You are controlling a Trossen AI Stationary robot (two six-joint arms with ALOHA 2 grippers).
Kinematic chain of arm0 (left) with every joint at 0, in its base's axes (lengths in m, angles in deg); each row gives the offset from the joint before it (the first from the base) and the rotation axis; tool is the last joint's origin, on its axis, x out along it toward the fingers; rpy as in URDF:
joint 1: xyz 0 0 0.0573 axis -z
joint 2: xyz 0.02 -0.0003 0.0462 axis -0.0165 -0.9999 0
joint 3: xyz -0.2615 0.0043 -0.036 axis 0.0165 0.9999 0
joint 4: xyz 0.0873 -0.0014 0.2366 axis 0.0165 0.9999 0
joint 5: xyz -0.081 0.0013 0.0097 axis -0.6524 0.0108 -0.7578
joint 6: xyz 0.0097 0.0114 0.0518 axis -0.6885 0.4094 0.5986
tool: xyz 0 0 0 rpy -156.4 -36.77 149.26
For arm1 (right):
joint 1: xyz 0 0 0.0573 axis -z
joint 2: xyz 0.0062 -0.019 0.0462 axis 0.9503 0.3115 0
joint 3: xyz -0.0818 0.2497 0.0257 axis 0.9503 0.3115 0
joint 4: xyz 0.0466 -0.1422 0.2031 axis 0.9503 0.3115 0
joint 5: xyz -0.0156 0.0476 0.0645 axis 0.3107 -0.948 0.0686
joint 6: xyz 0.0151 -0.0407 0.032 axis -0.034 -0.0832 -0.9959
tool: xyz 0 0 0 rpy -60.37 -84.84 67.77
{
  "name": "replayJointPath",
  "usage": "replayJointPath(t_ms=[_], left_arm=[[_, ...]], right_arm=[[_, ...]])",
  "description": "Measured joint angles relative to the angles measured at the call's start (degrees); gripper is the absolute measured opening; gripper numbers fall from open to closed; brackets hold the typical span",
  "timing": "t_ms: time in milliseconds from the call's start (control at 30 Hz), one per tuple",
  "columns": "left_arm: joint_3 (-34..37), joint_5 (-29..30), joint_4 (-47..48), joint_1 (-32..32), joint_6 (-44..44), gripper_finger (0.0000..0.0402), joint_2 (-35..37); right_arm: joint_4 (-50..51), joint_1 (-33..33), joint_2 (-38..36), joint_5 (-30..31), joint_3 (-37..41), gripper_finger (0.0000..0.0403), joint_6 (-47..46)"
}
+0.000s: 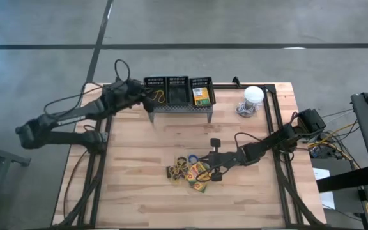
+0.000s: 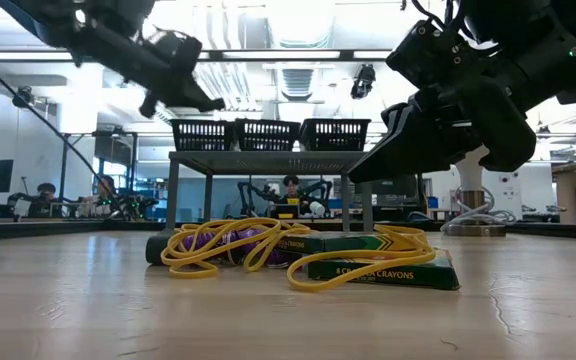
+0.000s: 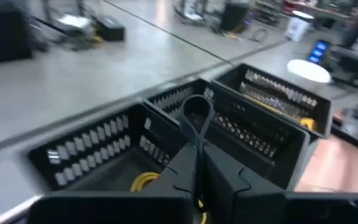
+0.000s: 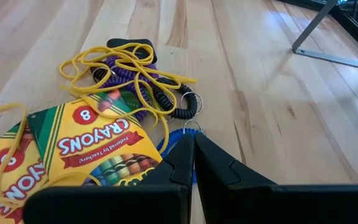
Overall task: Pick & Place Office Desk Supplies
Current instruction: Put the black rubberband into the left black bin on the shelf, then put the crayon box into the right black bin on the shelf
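A pile of crayon boxes point(image 1: 198, 172), yellow rubber bands point(image 4: 98, 59) and purple, black and blue coiled cords point(image 4: 166, 99) lies on the table's middle. My right gripper point(image 1: 211, 169) is shut and hovers just above the pile's right side point(image 4: 191, 140); in the low view point(image 2: 353, 178) it is clear of the boxes point(image 2: 383, 268). My left gripper point(image 1: 147, 96) is over the leftmost of three black baskets point(image 1: 156, 94) and is shut on a thin dark loop point(image 3: 197, 115). That basket holds a yellow band point(image 3: 145, 180); the rightmost basket holds a crayon box point(image 1: 201, 96). My left gripper pinches the thin dark loop by its lower end point(image 3: 199, 142) between its two fingertips. The loop's free end sticks out beyond the fingertips, clear of the basket. The fingers come from the table's left side, slanting down toward the baskets.
The baskets stand in a row on a grey perforated stand point(image 1: 181, 108) at the table's far edge. A white dome-shaped object point(image 1: 253, 96) with a cable sits at the far right. Bare wood lies near the front edge. People sit in the room behind.
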Motion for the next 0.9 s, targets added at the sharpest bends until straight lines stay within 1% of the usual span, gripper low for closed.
replayJointPath(t_ms=[67, 200, 300, 400, 500, 700, 800, 900], left_arm=[[0.0, -2.4, -1.1, -0.6, 0.2, 0.0046, -2.1], [0.0, -2.8, -1.5, -0.6, 1.2, 0.0092, -5.1], [0.0, -2.5, -1.5, -0.6, 1.5, 0.0125, -5.3], [0.0, -1.9, -1.5, -0.6, 1.4, 0.0147, -4.0], [0.0, -1.7, -1.4, -0.4, 0.0, 0.0154, -1.7], [0.0, -1.6, 0.7, 1.4, -1.0, 0.0152, 3.1], [0.0, -1.5, 0.7, 4.1, -1.1, 0.0152, 4.7], [0.0, -0.6, -1.8, 8.4, -0.5, 0.0152, 5.3]], right_arm=[[0.0, 0.0, 0.0, 0.0, 0.0, 0.0008, 0.1], [0.0, 0.0, 0.0, 0.0, 0.0, 0.0008, 0.2], [0.0, 0.0, 0.0, 0.0, 0.1, 0.0009, 0.0], [0.0, 0.0, 0.0, -0.1, 0.1, 0.0008, 0.0], [0.0, 0.0, 0.0, -0.1, 0.1, 0.0008, 0.1], [0.0, 0.0, 0.0, -0.1, 0.1, 0.0008, 0.2], [0.0, 0.0, 0.0, -0.1, 0.1, 0.0008, 0.2], [0.1, 0.0, 0.0, -0.1, 0.1, 0.0008, 0.2]])
